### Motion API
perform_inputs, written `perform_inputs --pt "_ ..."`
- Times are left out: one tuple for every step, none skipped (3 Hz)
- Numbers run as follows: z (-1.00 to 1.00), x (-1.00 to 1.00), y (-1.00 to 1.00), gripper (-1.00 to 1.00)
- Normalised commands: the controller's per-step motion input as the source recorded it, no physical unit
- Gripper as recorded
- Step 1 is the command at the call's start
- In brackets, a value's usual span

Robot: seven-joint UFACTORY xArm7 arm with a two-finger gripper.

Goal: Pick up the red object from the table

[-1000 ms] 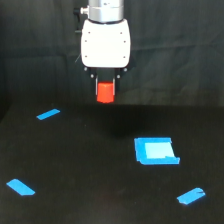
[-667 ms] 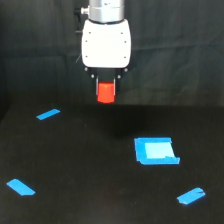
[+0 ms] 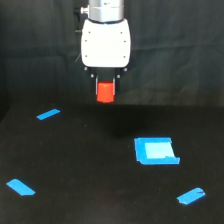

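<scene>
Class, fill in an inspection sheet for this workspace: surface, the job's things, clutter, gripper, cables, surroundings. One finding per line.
Surface: the table, flat matte black.
Job's things: the red object is held between the fingers, lifted off the table.
Clutter: three blue tape strips and a blue square lie on the table.
Gripper: the white gripper is shut on the red object.
Cables: nothing seen.
Surroundings: black backdrop curtain behind.

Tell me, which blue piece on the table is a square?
The big blue square, toward the exterior view's right. The other three blue pieces are thin strips of tape.
</scene>
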Motion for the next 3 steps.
perform_inputs --pt "0.19 0.07 -0.03 -0.94" --pt "0.02 0.06 0.01 -1.00" --pt "0.08 -0.02 -0.02 -1.00"
